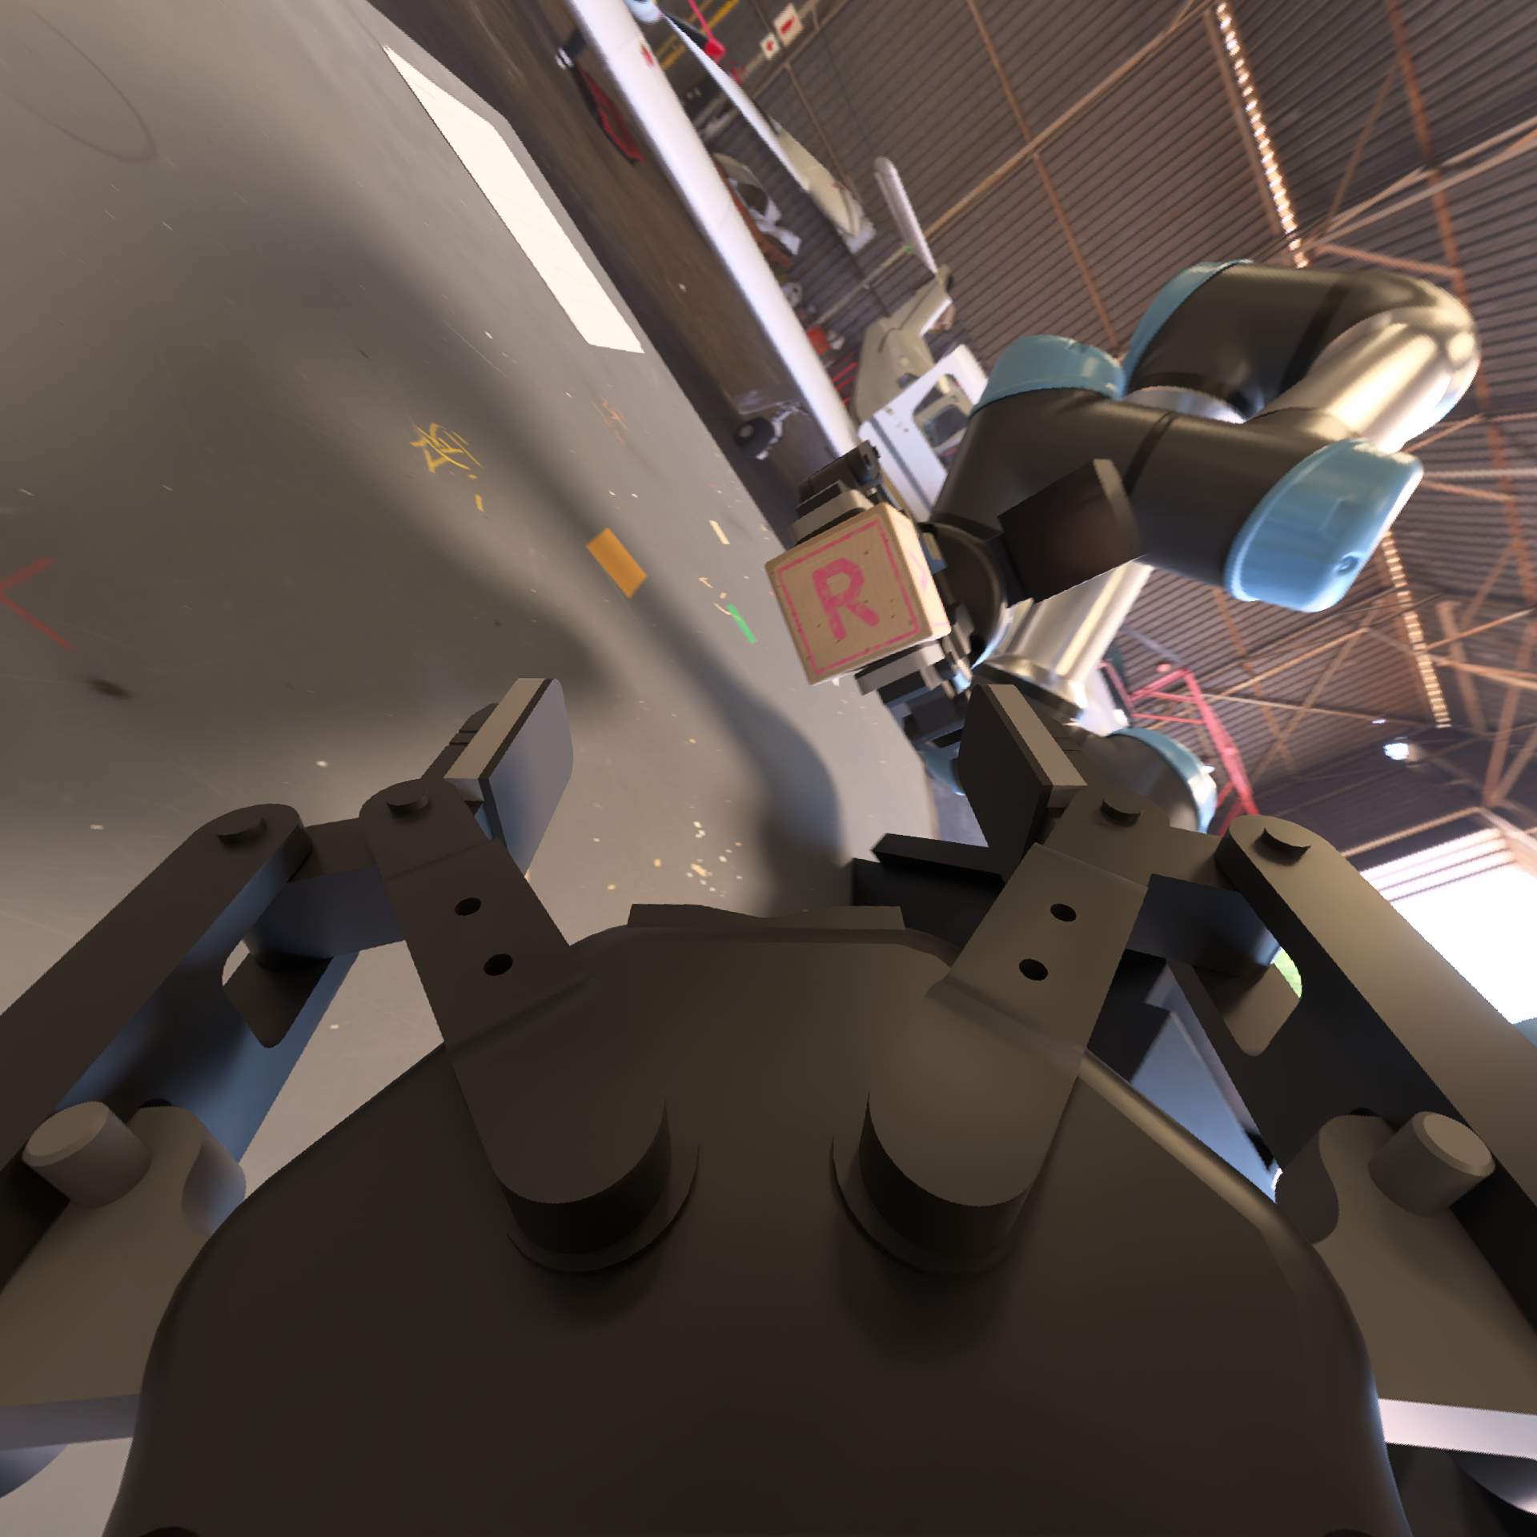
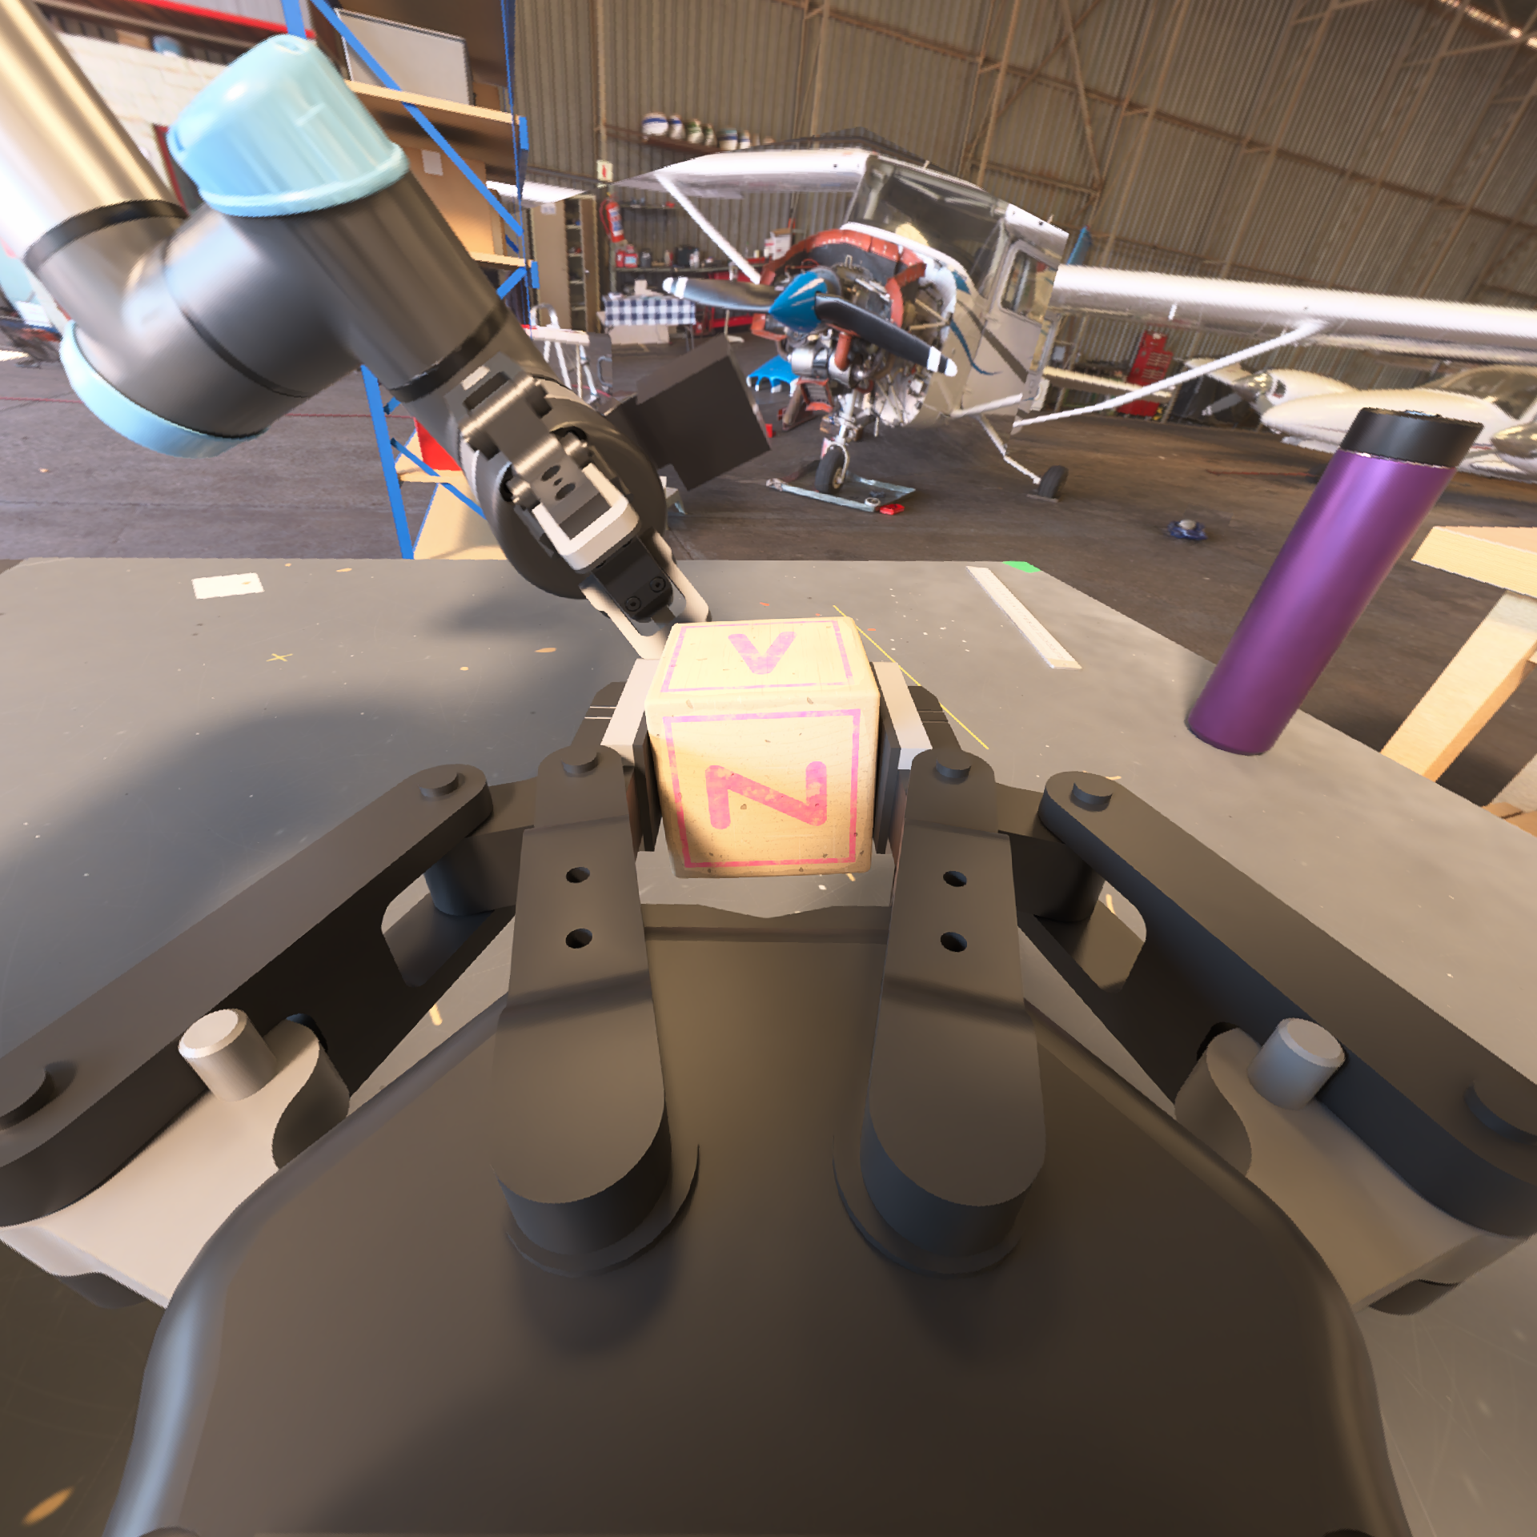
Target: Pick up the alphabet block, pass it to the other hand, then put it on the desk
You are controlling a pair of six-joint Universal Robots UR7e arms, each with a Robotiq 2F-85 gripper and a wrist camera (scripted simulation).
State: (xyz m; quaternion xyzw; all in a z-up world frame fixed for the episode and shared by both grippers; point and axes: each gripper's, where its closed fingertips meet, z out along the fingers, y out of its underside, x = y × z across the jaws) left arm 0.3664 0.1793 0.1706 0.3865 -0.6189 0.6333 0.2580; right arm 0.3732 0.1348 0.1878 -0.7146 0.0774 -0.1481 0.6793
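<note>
The alphabet block (image 2: 761,765) is a pale wooden cube with pink letters. My right gripper (image 2: 761,748) is shut on it, one finger on each side, holding it above the grey desk (image 2: 249,748). In the left wrist view the block (image 1: 857,595) shows ahead, held by the right gripper (image 1: 873,599), a little beyond and above my fingertips. My left gripper (image 1: 765,748) is open and empty. In the right wrist view the left gripper (image 2: 657,615) sits just behind the block, its fingertips close to the block's far top edge.
A purple cylinder with a black cap (image 2: 1322,582) stands on the desk at the right. A white strip (image 2: 1027,615) and a white patch (image 2: 227,585) lie on the desk. A wooden frame (image 2: 1464,657) is at the right edge. A small aircraft (image 2: 898,308) stands behind.
</note>
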